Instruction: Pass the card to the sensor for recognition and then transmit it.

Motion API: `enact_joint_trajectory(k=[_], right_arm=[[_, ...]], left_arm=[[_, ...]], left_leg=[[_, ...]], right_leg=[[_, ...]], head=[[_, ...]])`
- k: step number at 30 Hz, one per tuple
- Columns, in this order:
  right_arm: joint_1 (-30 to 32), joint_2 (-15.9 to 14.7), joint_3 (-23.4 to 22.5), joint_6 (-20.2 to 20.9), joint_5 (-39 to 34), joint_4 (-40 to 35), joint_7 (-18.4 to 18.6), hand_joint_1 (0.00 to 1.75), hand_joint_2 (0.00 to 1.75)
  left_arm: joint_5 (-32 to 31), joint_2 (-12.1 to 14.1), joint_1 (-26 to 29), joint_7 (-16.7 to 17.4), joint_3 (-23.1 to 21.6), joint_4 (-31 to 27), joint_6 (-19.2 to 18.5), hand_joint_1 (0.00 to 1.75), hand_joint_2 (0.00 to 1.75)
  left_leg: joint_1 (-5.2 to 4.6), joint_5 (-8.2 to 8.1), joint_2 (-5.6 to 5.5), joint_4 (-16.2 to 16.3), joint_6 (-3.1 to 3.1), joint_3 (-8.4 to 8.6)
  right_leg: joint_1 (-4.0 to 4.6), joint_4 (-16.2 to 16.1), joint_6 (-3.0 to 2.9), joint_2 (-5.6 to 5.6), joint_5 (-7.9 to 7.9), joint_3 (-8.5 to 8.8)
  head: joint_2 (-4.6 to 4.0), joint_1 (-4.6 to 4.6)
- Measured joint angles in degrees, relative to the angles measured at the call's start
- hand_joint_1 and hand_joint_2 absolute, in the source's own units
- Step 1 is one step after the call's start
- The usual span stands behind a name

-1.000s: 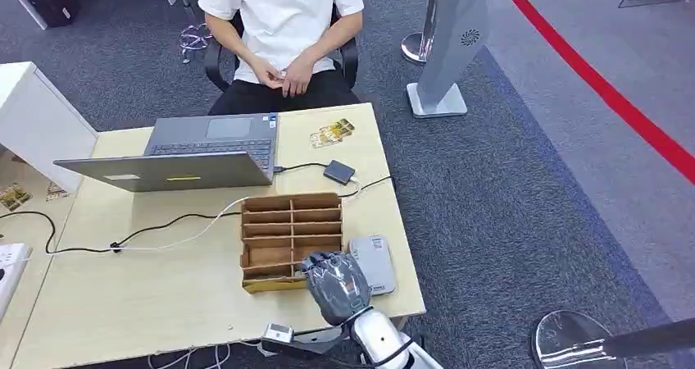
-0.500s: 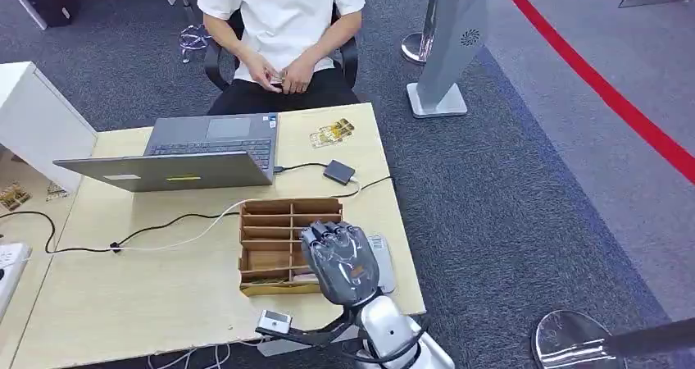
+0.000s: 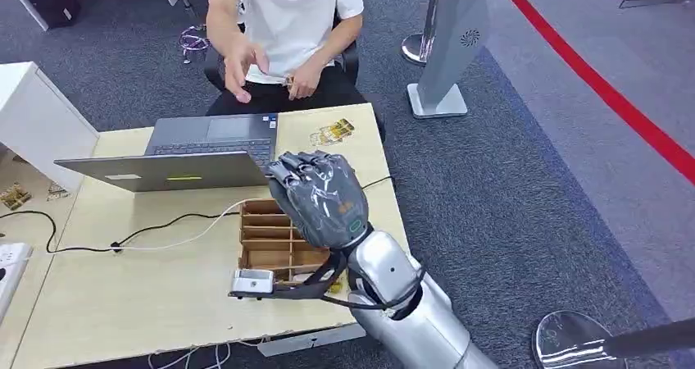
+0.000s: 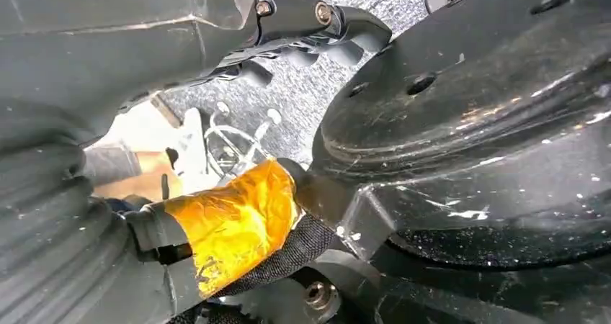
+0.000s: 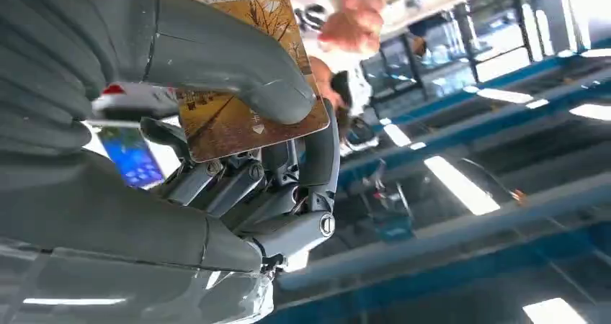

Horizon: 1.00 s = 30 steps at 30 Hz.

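The right hand is raised above the pale wooden worktop, its fingers grasping one golden-brown printed plastic card, seemingly to offer it to the seated person's one outstretched hand. One compartmented brown cardboard tray lies beneath. The left hand's fingers: cannot tell

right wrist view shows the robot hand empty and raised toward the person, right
Not quite. The robot hand is raised toward the person, but it is not empty: the right wrist view shows it holding a card with a golden-brown print, pressed under the thumb.
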Motion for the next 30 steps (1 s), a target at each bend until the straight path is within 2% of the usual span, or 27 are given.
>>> enact_joint_trajectory(k=[2,4,9,12,16,17,18,19,25,30], right_arm=[[-1.2,0.1,0.4,1.0,-1.1,0.5,0.0,1.75,1.75],[-3.9,0.6,0.8,3.9,-2.4,2.2,0.3,1.75,1.75],[-14.8,4.2,1.0,10.7,-2.3,11.9,4.1,1.75,1.75],[-19.2,6.2,1.0,11.5,-1.3,17.4,5.4,1.75,1.75],[-21.8,7.9,1.0,11.5,-0.7,22.6,5.9,1.75,1.75],[-22.6,8.2,1.0,11.5,-0.6,24.0,6.1,1.5,1.75],[-23.0,8.4,1.0,11.4,-0.5,25.0,6.1,0.3,1.75],[-23.2,8.6,1.0,11.3,-0.4,25.7,6.1,0.0,1.75],[-23.8,9.8,0.9,11.2,-2.7,30.3,4.0,0.0,1.75],[-23.8,10.0,0.8,11.2,-4.4,31.3,2.4,0.0,1.75]], left_arm=[[-0.1,0.1,-0.1,0.0,-0.3,0.0,-0.2,0.0,1.75],[-1.0,0.3,-0.2,0.1,-0.8,0.0,-0.4,0.0,1.75],[-3.0,1.4,-1.3,0.6,-3.0,0.0,-1.9,0.0,1.75],[-3.4,1.8,-1.5,0.7,-3.8,0.0,-2.0,0.0,1.75],[-3.5,2.2,-1.7,0.8,-4.5,-0.2,-2.1,0.0,1.75],[-3.5,2.4,-1.7,0.8,-4.7,-0.2,-2.1,0.0,1.75],[-3.6,2.5,-1.7,0.8,-4.7,-0.3,-2.2,0.0,1.75],[-3.6,2.6,-1.7,0.8,-4.8,-0.3,-2.2,0.0,1.75],[-3.5,3.2,-1.7,0.8,-5.2,-0.6,-2.4,0.0,1.75],[-3.2,3.2,-1.7,0.9,-5.2,-0.6,-2.3,0.0,1.75]], left_leg=[[0.01,0.0,0.0,0.0,0.0,-0.03],[0.01,0.0,0.06,0.0,0.0,-0.06],[0.04,0.07,0.04,0.0,-0.03,-0.03],[0.05,0.09,0.03,0.0,-0.05,-0.03],[0.05,0.08,0.03,0.0,-0.05,-0.06],[0.05,0.08,0.04,0.0,-0.05,-0.06],[0.05,0.08,0.03,0.0,-0.05,-0.05],[0.05,0.08,0.02,0.0,-0.05,-0.06],[0.05,0.08,0.0,0.0,-0.05,-0.06],[0.05,0.08,0.0,0.0,-0.05,-0.05]], right_leg=[[0.01,0.0,0.0,0.01,0.0,0.0],[0.0,0.0,0.0,0.04,0.01,-0.04],[0.03,0.0,-0.04,0.02,0.05,-0.02],[0.04,0.1,-0.04,0.02,0.06,-0.02],[0.04,0.1,-0.04,0.03,0.06,-0.04],[0.04,0.1,-0.04,0.04,0.06,-0.04],[0.05,0.0,-0.04,0.03,0.06,-0.04],[0.05,0.0,-0.04,0.02,0.06,-0.04],[0.05,0.0,-0.04,0.02,0.05,-0.05],[0.05,0.0,-0.04,0.02,0.06,-0.04]], head=[[0.0,0.0],[0.0,-0.02],[0.0,0.02],[0.0,0.0],[0.0,0.0],[0.0,0.02],[0.0,0.0],[0.0,0.02],[0.0,0.0],[0.0,0.02]])
